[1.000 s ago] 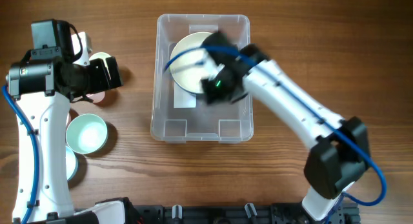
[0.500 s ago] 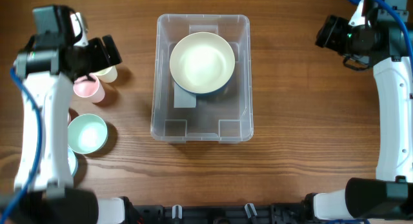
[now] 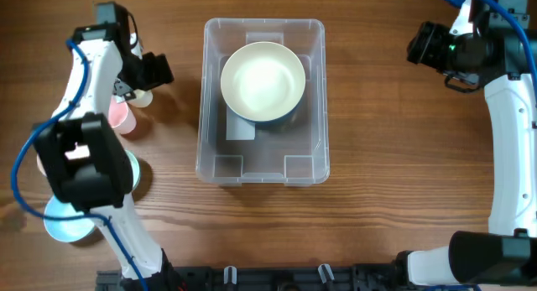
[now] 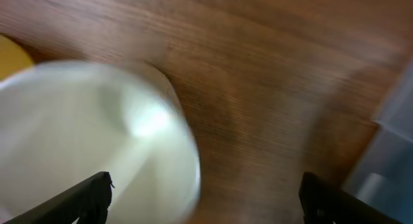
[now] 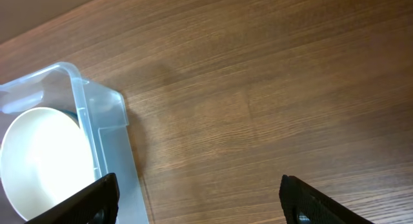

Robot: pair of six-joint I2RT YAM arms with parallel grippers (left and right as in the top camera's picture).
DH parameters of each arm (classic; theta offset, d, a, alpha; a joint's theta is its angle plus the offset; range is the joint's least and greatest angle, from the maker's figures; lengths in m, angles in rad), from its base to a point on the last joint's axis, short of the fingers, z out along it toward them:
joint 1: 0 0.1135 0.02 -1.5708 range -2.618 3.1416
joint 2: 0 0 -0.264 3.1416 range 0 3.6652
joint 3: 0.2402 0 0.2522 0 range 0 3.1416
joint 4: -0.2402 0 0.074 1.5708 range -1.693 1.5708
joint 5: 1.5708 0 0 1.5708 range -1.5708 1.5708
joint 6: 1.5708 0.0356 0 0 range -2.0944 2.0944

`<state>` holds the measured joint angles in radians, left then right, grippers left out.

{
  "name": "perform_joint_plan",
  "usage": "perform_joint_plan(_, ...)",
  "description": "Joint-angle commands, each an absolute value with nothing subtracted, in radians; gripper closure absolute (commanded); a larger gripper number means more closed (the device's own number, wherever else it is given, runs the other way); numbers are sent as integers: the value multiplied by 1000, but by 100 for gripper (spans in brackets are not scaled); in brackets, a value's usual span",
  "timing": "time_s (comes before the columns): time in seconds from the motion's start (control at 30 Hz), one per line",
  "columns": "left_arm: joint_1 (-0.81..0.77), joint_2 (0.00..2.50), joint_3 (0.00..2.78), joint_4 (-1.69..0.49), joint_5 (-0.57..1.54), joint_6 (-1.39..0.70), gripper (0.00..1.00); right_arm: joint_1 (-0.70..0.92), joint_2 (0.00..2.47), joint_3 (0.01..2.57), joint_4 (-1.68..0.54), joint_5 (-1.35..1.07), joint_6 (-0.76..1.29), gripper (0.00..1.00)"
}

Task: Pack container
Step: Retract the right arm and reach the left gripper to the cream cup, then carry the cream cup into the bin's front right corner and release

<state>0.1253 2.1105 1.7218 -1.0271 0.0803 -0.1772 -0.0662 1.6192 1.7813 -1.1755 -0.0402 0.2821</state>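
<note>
The container (image 3: 262, 167) sat at the middle of the bench (image 3: 377, 199) with one white bowl (image 3: 263, 80) at its 12 o'clock end, so packing looked barely begun. The left jaws hung open over a cream cup (image 4: 97, 140) at the container's 10 o'clock, likely the next pick, needing a drop and squeeze; the right jaws were open and empty at 2 o'clock. The white label (image 3: 241, 128) showed no readable writing.

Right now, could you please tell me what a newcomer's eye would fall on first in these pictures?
The big clear container at the centre of the table, with a wide cream bowl inside its far half, draws the eye first. Next comes the left end effector, open above a pale cup left of the container, while the right end effector hangs open at the far right.
</note>
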Motion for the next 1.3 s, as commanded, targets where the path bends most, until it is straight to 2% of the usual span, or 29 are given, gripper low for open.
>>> perform_joint_plan(0.0,120,2158,1741,-1021,89,-165,21,-63,1631,1772,-1184,-61,262,21)
perform_joint_plan(0.07,120,2161,1741,-1017,89,-165,36,-63,1631,1772,-1184,-61,263,21)
perform_joint_plan(0.13,120,2160,1742,-1006,89,-165,55,-63,1631,1772,-1188,-61,263,21)
perform_joint_plan(0.17,120,2160,1742,-1000,89,-165,68,-63,1631,1772,-1190,-61,262,22)
perform_joint_plan(0.2,120,2160,1742,-997,89,-165,76,-63,1631,1772,-1191,-61,263,22)
perform_joint_plan(0.3,119,2158,1748,-989,89,-165,90,-63,1631,1772,-1191,-61,263,22)
perform_joint_plan(0.37,113,2158,1767,-990,88,-165,96,-63,1631,1772,-1191,-61,263,22)
perform_joint_plan(0.57,40,2109,1917,-1056,-4,-161,96,-63,1631,1772,-1191,-60,262,22)
perform_joint_plan(0.7,-51,1993,2086,-1207,-36,-162,96,-63,1631,1772,-1191,-60,251,22)
perform_joint_plan(0.9,-307,1794,2148,-1407,-31,-275,96,-95,1630,1773,-1197,70,307,19)
perform_joint_plan(1.1,-628,1869,2139,-1480,-9,-455,96,-302,1630,1773,-1258,6,331,19)
perform_joint_plan(1.27,-762,1929,2083,-1431,22,-573,96,-306,1630,1773,-1258,7,314,19)
